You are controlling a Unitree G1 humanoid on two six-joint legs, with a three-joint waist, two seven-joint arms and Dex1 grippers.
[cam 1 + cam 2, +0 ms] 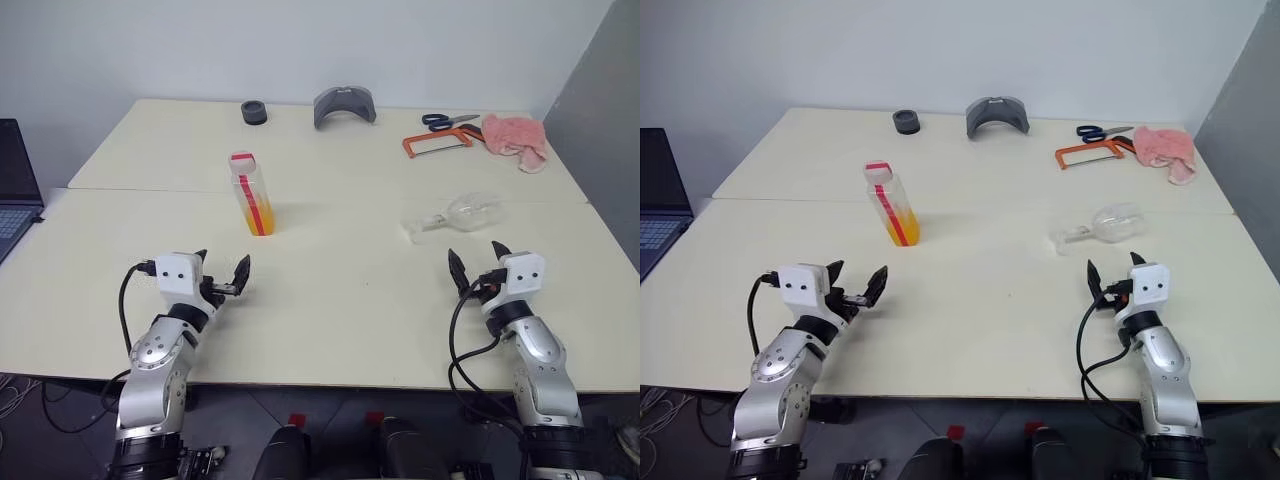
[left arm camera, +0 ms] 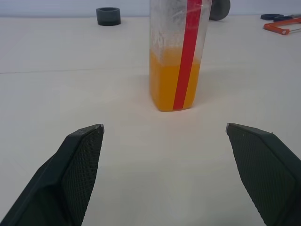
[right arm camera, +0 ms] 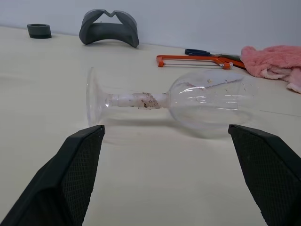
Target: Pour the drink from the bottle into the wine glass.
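Observation:
The bottle (image 1: 252, 194) stands upright left of the table's middle, its pink-red cap on and a red stripe down its side. The orange drink (image 2: 173, 84) fills its lower part. In front of it, a little to the left, my left gripper (image 1: 221, 270) is open and empty. The wine glass (image 1: 463, 213) lies on its side to the right, foot (image 3: 92, 102) toward the bottle, bowl (image 3: 210, 102) toward the right edge. My right gripper (image 1: 477, 262) is open and empty just short of the lying glass, apart from it.
Along the far edge lie a dark ring (image 1: 254, 112), a grey curved piece (image 1: 344, 105), blue-handled scissors (image 1: 446, 121), an orange hacksaw (image 1: 438, 144) and a pink cloth (image 1: 516, 139). A laptop (image 1: 14, 195) sits off the left edge. A seam (image 1: 330, 196) crosses the tabletop.

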